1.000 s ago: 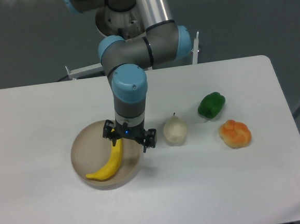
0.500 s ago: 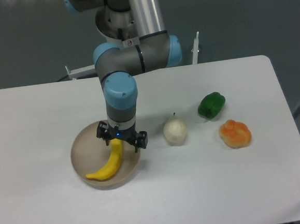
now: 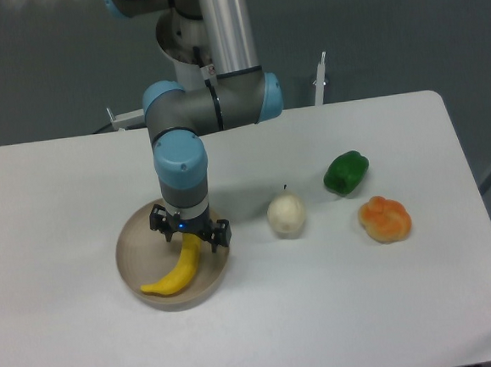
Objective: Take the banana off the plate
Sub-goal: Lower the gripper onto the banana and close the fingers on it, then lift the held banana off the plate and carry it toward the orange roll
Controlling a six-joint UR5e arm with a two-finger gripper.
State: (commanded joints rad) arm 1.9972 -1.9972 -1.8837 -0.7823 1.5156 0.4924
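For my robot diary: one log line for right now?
phase: reaching | gripper: open above banana | banana: on plate

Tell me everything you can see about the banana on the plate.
The banana is bright yellow, smooth and glossy like plastic, gently curved, with no visible marks. It lies flat on the tan plate, running from the plate's front-left edge up toward its middle. Its upper end sits under the gripper, hidden by it. Whether the fingers touch the banana cannot be told from this view.

Pear [image 3: 286,215], pepper [image 3: 346,173] (green), orange fruit [image 3: 385,219]
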